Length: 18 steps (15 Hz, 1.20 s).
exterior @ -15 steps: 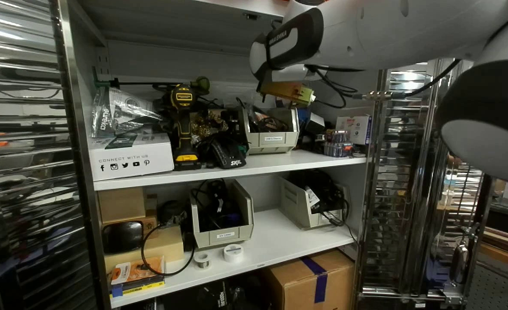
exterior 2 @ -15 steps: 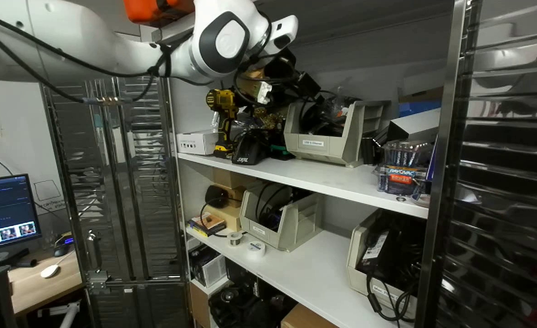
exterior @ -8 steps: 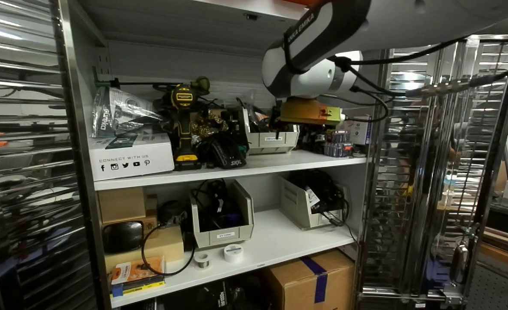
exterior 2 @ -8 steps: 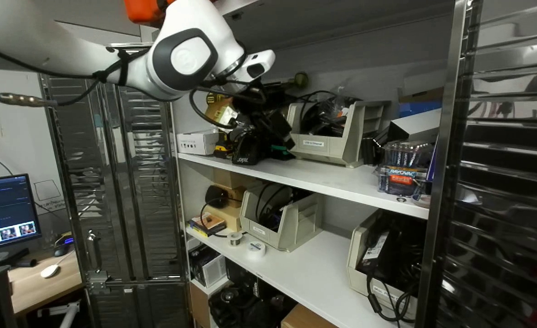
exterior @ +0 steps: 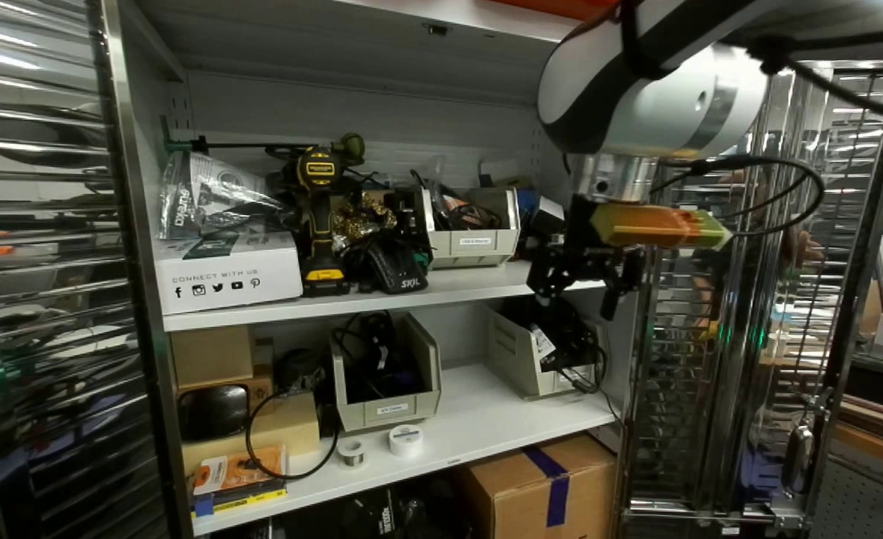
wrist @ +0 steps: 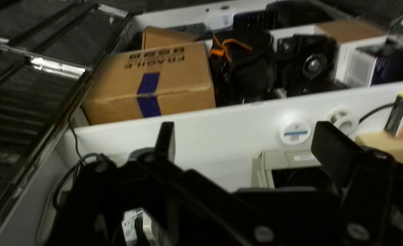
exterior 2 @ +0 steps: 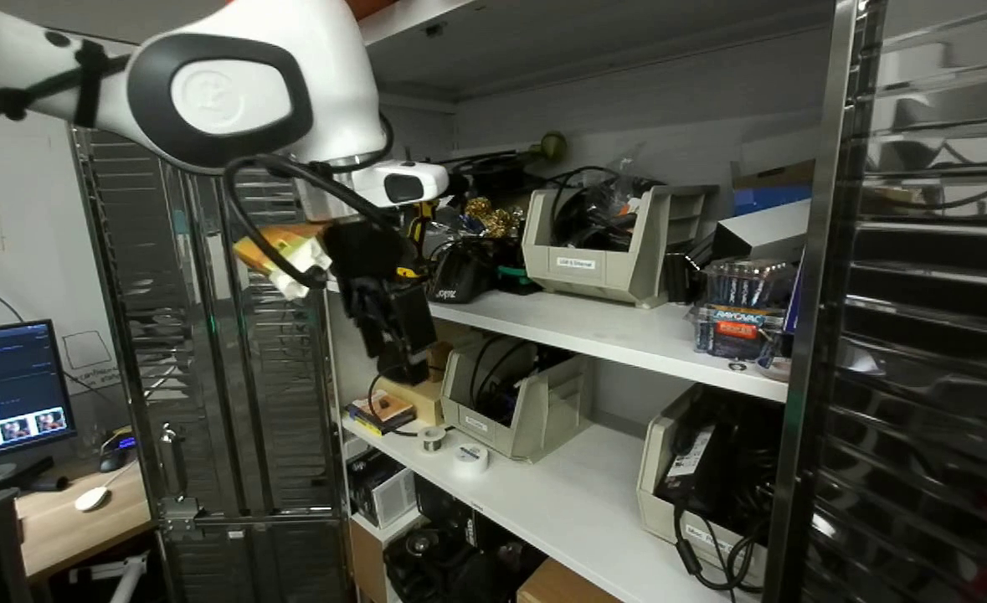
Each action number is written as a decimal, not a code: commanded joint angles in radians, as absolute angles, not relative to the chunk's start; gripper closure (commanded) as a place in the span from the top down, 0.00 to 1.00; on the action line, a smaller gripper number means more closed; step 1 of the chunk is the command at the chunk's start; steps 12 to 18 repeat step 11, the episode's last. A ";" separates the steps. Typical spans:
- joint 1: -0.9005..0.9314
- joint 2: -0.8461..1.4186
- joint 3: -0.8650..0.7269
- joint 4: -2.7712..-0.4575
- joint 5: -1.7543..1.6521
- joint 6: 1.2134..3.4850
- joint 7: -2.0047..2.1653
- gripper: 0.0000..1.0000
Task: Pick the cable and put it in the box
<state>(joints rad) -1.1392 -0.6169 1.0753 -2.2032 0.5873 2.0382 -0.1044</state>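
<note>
Arm [exterior 2: 334, 92] w/ gripper [exterior: 577, 296] in front of a shelved cabinet [exterior: 299, 105]; jaws released, spread well apart, tips pointing down in both exterior views; middle worktop [exterior: 478, 397] (strictly speaking, a white shelf) bears two grey containers, viz. the LH bin [exterior 2: 556, 410] and the RH bin [exterior: 512, 355] as seen in both exterior views, each filled w/ dark items; a black cable [exterior 2: 687, 553] droops over the RH bin's front; a second black cable [exterior: 300, 477] loops past a stack of books [exterior: 239, 490], near a small spool [exterior: 351, 452]; which cable or container the task means cannot be told; both cables are at the middle worktop, apart from the jaws; white roll [wrist: 295, 131] near the spool, in front of the LH bin; upper worktop [exterior: 478, 281] carries, e.g., a white box [exterior: 228, 281], a yellow-and-black drill [exterior: 320, 232] standing upright, a third grey bin [exterior: 482, 255] and a battery pack [exterior 2: 736, 327]; below the middle worktop, a cardboard box [wrist: 146, 78] w/ a blue tape stripe, its lettering upside down in the wrist view; orange-yellow part [exterior: 658, 226] at the wrist, w/ a lead attached.
</note>
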 commanded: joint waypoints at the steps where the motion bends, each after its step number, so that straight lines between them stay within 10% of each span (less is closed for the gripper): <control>1: -0.918 -0.744 0.807 -2.321 0.599 1.810 -0.255 1.00; 18: -0.732 -0.599 0.704 -2.335 0.451 1.906 -0.121 1.00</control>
